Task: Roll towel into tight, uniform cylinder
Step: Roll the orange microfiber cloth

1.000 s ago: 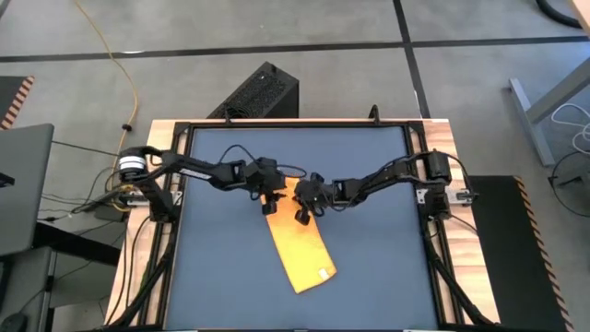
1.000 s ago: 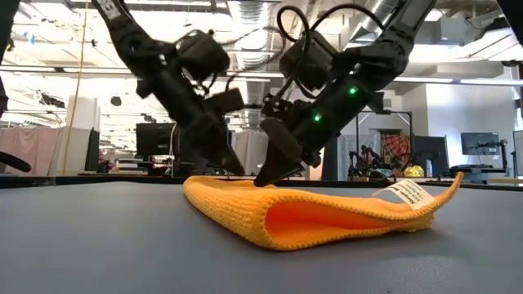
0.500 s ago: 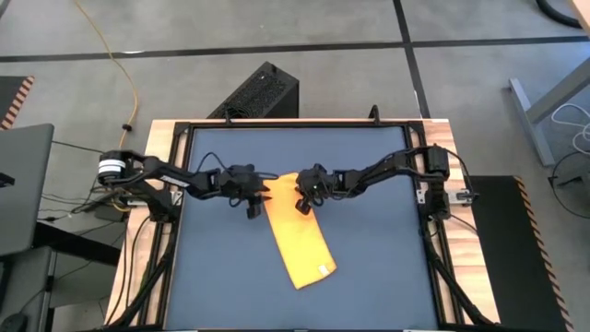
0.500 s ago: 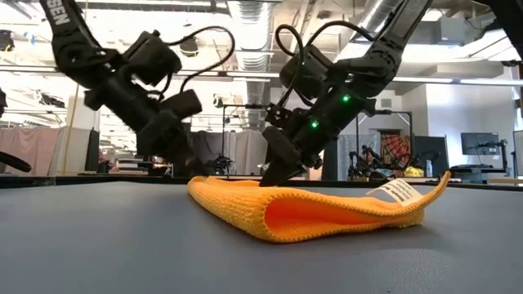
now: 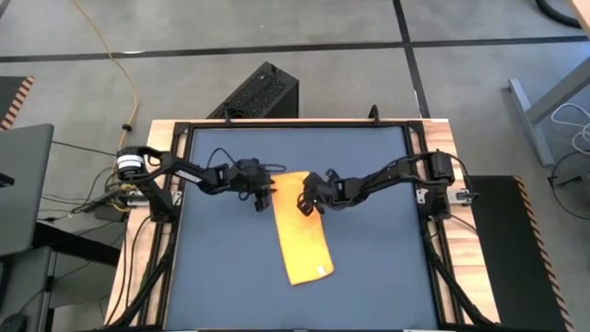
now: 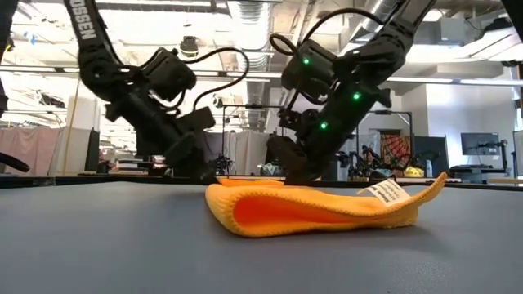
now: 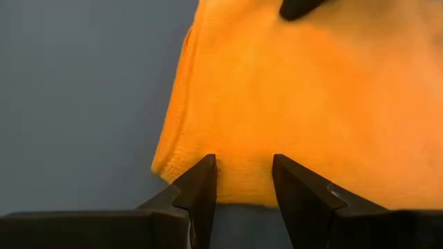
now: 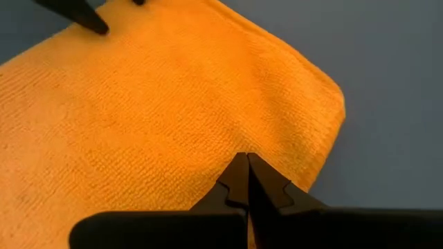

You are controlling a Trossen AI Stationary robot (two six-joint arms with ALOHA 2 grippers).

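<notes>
orange-yellow towel (image 5: 300, 231), white tag (image 5: 322, 271), dark blue tabletop (image 5: 369, 267), black hands

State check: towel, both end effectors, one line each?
Bright yellow soft cloth towel: folded into a long strip, flat on the dark blue tabletop, not rolled; white tag at one end.
Left end effector: open, at the towel's edge.
Right end effector: shut, tips on the towel.

The towel (image 7: 304, 104) runs past the left wrist view's edges; print on its white tag (image 6: 384, 192) is too small to read.
</notes>
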